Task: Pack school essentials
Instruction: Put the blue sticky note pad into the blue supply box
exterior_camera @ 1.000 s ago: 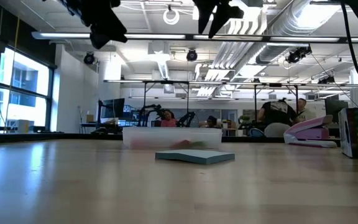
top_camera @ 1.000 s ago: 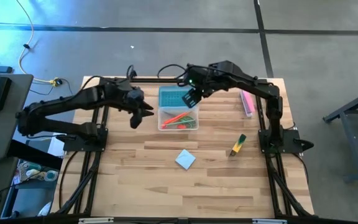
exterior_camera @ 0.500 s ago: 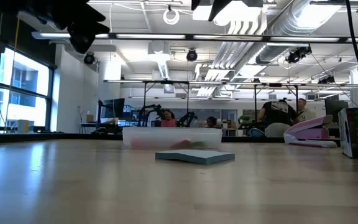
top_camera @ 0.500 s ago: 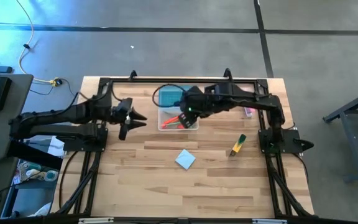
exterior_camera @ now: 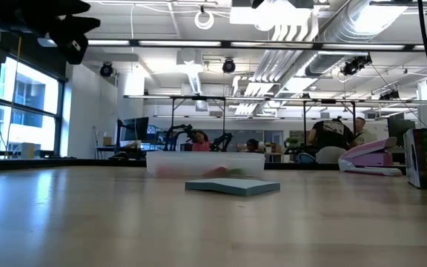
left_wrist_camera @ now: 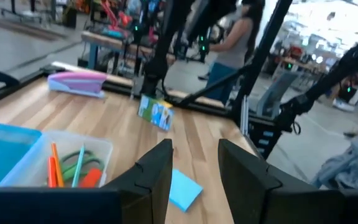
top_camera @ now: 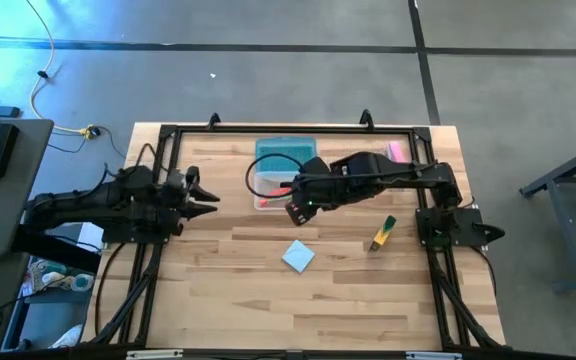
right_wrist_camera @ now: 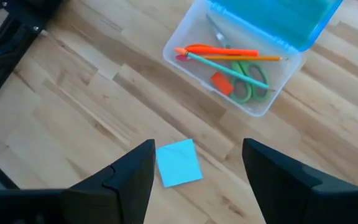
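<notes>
The school essentials are split between the clear case (right_wrist_camera: 241,68) and the bare table (top_camera: 268,290). Inside the case lie an orange-red pen (right_wrist_camera: 219,50), 2 thin pencils (right_wrist_camera: 238,57), green-handled scissors (right_wrist_camera: 244,78) and a small red eraser (right_wrist_camera: 222,83); its blue lid (top_camera: 286,152) stands open on the case's far side. The light-blue notepad (top_camera: 298,256) lies flat on the wood, near the case on its front side, apart from it. The small crayon box stands right of the notepad, further from the case.

The right gripper (right_wrist_camera: 194,171) hangs above the wood between the case and the notepad, jaws wide and empty. The left gripper (top_camera: 208,197) waits left of the case, jaws parted, holding nothing.

Risks, as judged: the notepad is thin and flat, so fingertips may slide over it or push it along the wood. A descent too near the case could nudge the case's front wall.
</notes>
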You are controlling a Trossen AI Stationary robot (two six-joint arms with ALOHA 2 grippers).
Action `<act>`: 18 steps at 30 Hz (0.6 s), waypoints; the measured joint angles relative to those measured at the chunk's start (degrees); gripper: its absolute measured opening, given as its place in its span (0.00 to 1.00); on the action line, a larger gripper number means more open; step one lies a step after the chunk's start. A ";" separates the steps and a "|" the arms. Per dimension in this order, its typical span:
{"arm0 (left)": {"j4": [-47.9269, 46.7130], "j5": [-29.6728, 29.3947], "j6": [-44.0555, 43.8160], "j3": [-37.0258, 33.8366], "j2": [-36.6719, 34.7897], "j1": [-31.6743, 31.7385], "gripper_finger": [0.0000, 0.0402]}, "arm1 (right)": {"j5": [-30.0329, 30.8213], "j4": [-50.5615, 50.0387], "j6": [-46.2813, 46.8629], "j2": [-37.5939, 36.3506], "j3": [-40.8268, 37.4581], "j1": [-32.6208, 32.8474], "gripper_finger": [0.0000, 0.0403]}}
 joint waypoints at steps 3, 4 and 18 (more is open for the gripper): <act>-0.80 -0.58 -0.54 -0.78 -3.60 0.00 0.29 | 0.02 0.00 2.12 0.00 0.00 0.83 0.58; -1.17 -0.93 -0.60 -0.98 -4.61 0.00 0.29 | 0.02 0.00 2.72 0.00 0.00 1.11 0.58; -1.63 -9.14 -4.03 -9.51 -15.90 0.00 0.29 | -0.02 0.42 5.77 0.87 -0.43 2.92 0.58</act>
